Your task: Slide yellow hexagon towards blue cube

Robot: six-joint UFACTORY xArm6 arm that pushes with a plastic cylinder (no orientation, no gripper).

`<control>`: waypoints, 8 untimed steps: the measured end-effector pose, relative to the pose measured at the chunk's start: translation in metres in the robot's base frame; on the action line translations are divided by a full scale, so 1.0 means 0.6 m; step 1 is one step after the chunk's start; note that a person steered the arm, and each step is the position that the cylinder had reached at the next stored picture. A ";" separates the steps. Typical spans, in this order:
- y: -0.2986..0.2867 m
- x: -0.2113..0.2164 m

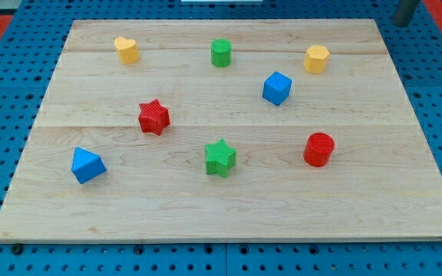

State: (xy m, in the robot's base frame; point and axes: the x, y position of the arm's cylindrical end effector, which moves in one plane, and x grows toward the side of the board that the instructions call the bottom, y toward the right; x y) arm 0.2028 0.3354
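Note:
The yellow hexagon (317,58) sits near the view's top right of the wooden board (374,207). The blue cube (277,88) lies just below and to the left of it, a short gap apart. My rod shows only at the view's top right corner, beyond the board's edge. My tip (400,24) is above and to the right of the yellow hexagon, well apart from it and touching no block.
A yellow heart (126,50) and a green cylinder (220,53) sit along the top. A red star (153,116), a blue triangular block (87,165), a green star (220,157) and a red cylinder (318,149) lie lower down. A blue pegboard (6,92) surrounds the board.

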 end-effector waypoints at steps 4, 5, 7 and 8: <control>-0.001 -0.004; -0.028 0.027; -0.109 0.101; -0.104 0.103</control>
State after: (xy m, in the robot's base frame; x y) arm 0.2647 0.2728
